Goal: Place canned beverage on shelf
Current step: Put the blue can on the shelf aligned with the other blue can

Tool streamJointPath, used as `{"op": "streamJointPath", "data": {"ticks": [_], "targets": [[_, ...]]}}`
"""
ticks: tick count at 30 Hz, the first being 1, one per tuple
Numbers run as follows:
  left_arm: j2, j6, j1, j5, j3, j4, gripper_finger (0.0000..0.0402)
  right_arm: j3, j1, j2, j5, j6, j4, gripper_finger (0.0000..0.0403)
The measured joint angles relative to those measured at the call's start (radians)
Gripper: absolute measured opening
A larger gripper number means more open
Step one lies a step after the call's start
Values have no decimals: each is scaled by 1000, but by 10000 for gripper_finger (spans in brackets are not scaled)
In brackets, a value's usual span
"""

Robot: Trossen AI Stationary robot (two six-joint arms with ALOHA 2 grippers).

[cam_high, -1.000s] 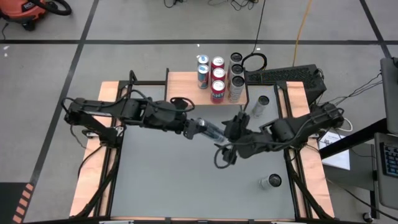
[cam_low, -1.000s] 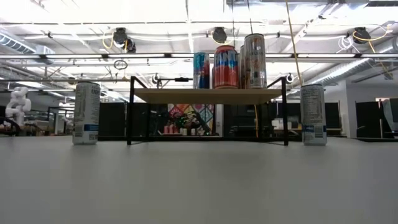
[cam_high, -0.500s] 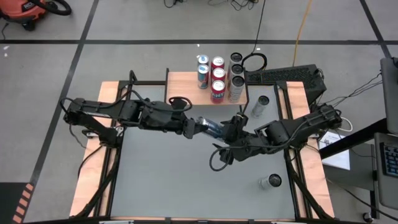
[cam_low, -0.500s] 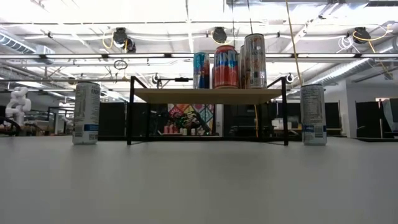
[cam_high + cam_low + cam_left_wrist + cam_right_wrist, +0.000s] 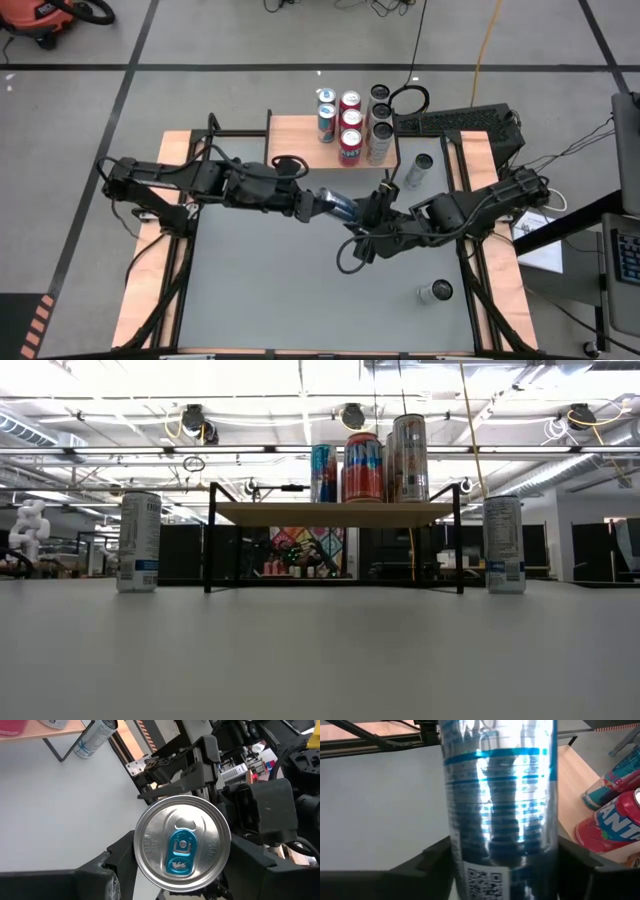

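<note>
A slim blue-and-silver can (image 5: 338, 207) is held lying sideways above the grey table (image 5: 270, 290), at the centre of the overhead frame. The left gripper (image 5: 312, 205) grips its lid end, its arm reaching in from the left edge. The right gripper (image 5: 366, 212) meets the can's other end, its arm stretched in low from the right; from above I cannot tell how firmly its fingers bear on it. The shelf (image 5: 300, 140) sits at upper centre, with eight cans (image 5: 349, 128) standing on its right half.

From table height, the shelf (image 5: 335, 513) stands at mid-frame with cans (image 5: 365, 465) on top; neither arm shows.

The left wrist camera looks along the can onto its silver lid (image 5: 182, 843), dark fingers (image 5: 122, 857) pressed on both sides.

The right wrist camera shows the can's wall (image 5: 500, 800) filling the centre, sitting between its own fingers (image 5: 437, 857), the jaws narrowed around it.
</note>
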Motion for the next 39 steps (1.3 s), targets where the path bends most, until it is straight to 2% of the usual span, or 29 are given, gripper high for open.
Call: {"op": "streamJointPath", "data": {"ticks": [5,9,21,24,28,32,39], "targets": [[0,10,0,2,0,0,226,0,0,0,-6,-5,-1,202],[0,30,1,8,0,-3,236,0,0,0,-22,-7,-1,192],[-22,165,10,3,0,60,375,0,-1,-42,-141,65,19,197],[-44,221,16,-23,0,82,393,0,-2,-73,-196,82,21,198],[-75,354,26,-50,0,130,397,0,-10,-125,-239,80,40,199],[-98,535,32,-53,0,223,398,0,-48,-182,-368,54,96,199],[-102,791,32,-37,0,420,398,0,-150,-250,-675,1,253,200]]}}
